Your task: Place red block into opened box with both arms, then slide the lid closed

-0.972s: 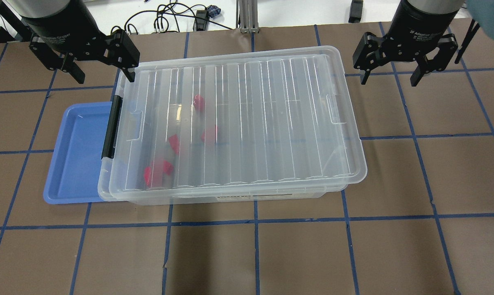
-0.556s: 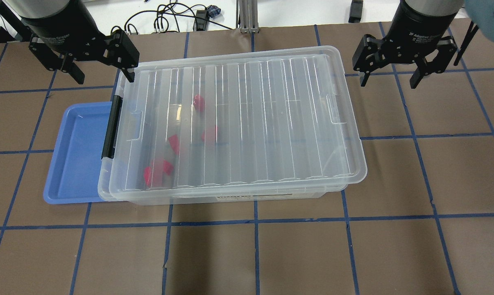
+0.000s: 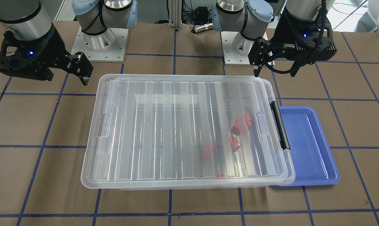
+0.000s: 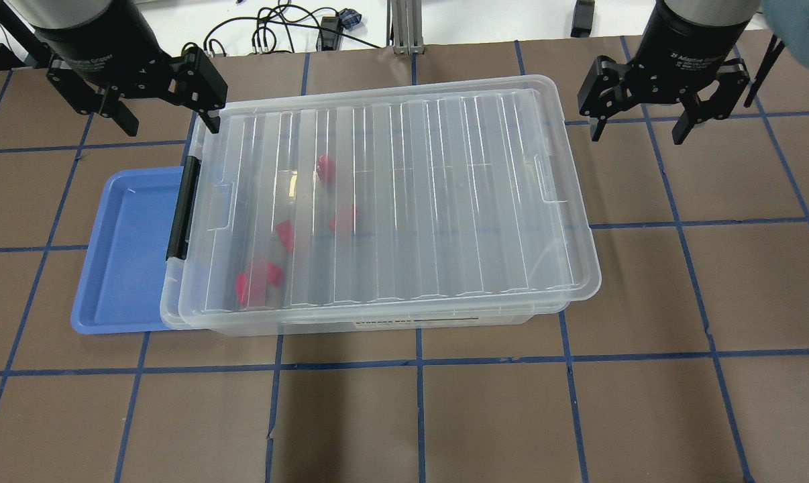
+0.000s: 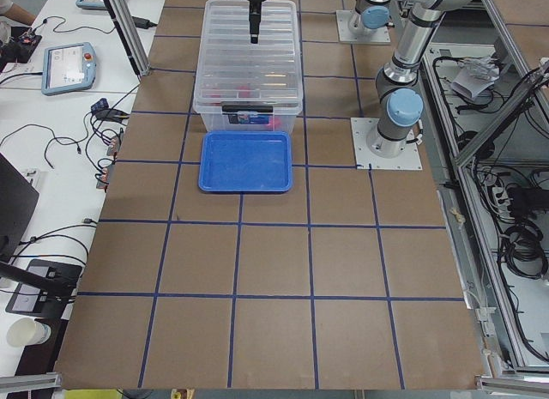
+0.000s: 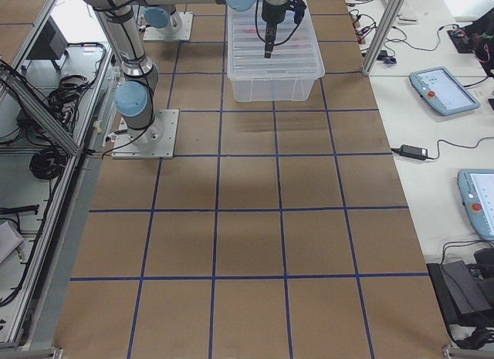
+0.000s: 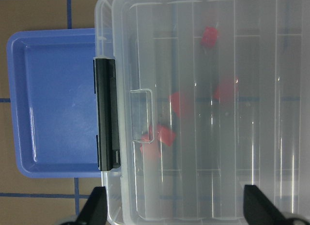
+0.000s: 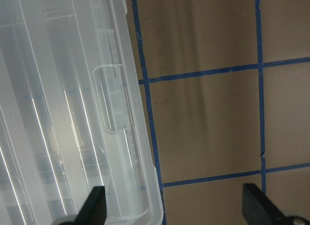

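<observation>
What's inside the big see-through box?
Several red blocks lie inside the box, seen blurrily through the lid covering it. Their exact number and shapes are unclear.

right gripper [image 4: 637,136] housing: "2F Adaptive…" | left gripper [image 4: 171,129] housing: "…Adaptive Gripper" | box [image 4: 378,327] wall label, far from both grippers: illegible

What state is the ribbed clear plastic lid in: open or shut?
Shut: lid covers the clear plastic bin, red blocks beneath; slightly skewed.

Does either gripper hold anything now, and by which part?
Nothing is held. The left gripper and the right gripper are both open and empty.
</observation>
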Robot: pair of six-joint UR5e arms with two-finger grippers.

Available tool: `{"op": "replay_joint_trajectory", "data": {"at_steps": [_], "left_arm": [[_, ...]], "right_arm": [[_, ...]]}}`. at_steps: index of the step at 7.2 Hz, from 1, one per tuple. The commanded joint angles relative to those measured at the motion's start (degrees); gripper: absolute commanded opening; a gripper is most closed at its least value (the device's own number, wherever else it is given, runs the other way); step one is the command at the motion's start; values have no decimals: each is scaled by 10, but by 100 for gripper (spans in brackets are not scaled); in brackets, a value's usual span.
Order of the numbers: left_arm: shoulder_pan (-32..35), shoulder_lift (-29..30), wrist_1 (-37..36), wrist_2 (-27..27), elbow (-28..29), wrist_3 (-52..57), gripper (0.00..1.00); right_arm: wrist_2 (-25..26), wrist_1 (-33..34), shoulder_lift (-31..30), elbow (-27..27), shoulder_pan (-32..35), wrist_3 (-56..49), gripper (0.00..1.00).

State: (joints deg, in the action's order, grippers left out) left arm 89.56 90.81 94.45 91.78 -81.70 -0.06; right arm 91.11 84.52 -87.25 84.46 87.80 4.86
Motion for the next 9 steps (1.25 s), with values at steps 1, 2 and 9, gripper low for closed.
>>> {"op": "replay_joint_trajectory", "data": {"at_steps": [1,2,9], "left_arm": [[-1,-1,0,-3,0,0,100],[-1,-3,1,-1,1,1,100],[2,0,0,2,-1,0,100]], "right_arm": [[-1,0,1,0,0,0,100],[-1,1,1,-2,0,0,100],[3,0,-3,5,0,1,100]]}}
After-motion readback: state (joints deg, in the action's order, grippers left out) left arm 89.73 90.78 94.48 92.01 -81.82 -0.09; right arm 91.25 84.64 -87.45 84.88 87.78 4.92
